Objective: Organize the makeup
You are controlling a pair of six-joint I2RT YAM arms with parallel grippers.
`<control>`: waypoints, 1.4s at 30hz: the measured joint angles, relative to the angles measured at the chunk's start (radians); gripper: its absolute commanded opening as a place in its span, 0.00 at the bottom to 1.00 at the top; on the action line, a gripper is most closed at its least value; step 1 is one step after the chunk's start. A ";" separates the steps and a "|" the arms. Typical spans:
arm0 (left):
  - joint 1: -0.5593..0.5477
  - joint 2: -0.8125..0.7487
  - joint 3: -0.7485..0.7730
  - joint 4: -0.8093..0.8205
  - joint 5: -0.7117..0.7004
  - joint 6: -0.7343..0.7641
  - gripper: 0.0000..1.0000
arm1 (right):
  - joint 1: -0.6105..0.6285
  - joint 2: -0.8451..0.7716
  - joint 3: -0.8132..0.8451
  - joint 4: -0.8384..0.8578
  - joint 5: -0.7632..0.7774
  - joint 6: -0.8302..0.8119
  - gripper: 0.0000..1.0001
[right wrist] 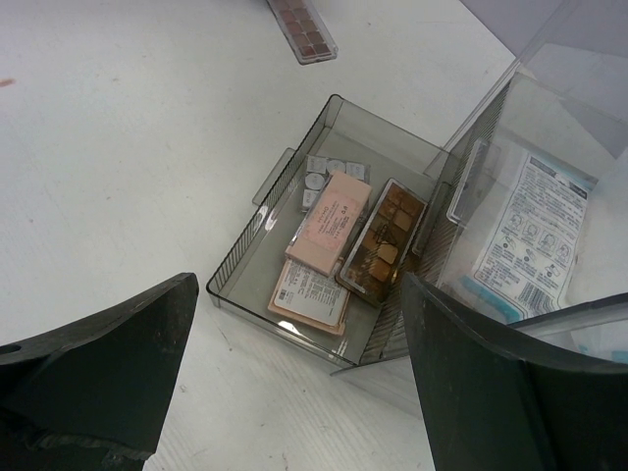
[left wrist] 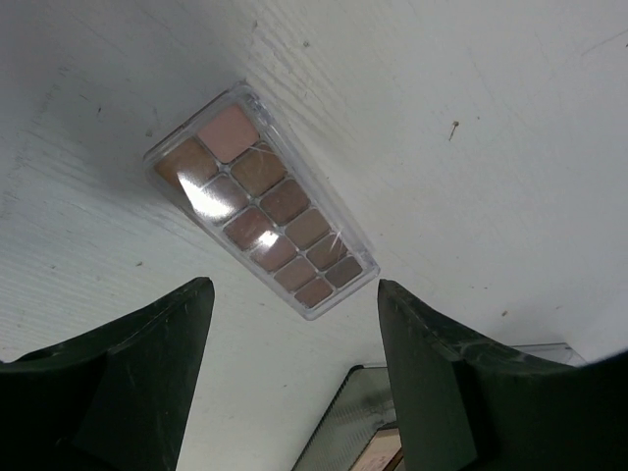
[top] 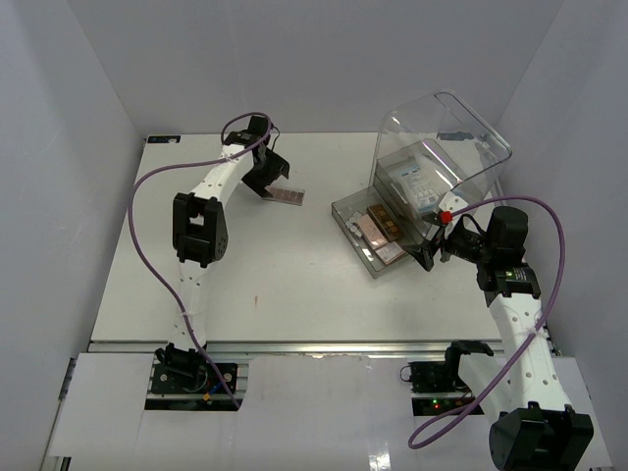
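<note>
A clear palette of brown and pink pans [left wrist: 260,201] lies flat on the white table [top: 294,294], alone at the back left [top: 287,194]. My left gripper [left wrist: 294,294] hangs just short of it, open, with nothing between the fingers [top: 267,184]. More makeup lies in the pulled-out smoky drawer [right wrist: 240,270]: a pink compact [right wrist: 329,221], a brown pan palette [right wrist: 383,240], a labelled flat piece [right wrist: 309,294] and a silvery grid palette [right wrist: 324,177]. A white-blue packet [right wrist: 525,231] rests on the shelf above. My right gripper [right wrist: 299,285] is open beside the drawer's front [top: 432,253].
The large clear box with its domed lid [top: 446,137] raised stands at the back right, and its drawer [top: 355,224] sticks out toward the table's middle. White walls close in the table on three sides. A purple cable loops over each arm.
</note>
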 measured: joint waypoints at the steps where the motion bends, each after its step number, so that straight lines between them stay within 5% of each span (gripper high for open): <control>1: 0.002 0.001 0.002 0.000 0.000 -0.005 0.79 | 0.000 0.001 0.000 0.000 -0.002 0.000 0.90; 17: 0.034 0.081 0.027 -0.009 0.058 -0.038 0.93 | 0.000 0.004 0.000 0.000 -0.005 0.000 0.90; 30: 0.076 0.118 0.059 -0.020 0.144 -0.028 0.67 | 0.000 0.001 0.000 0.000 -0.004 0.000 0.90; 42: 0.092 0.112 0.034 0.006 0.189 0.033 0.73 | 0.000 -0.017 0.000 0.000 0.000 0.000 0.90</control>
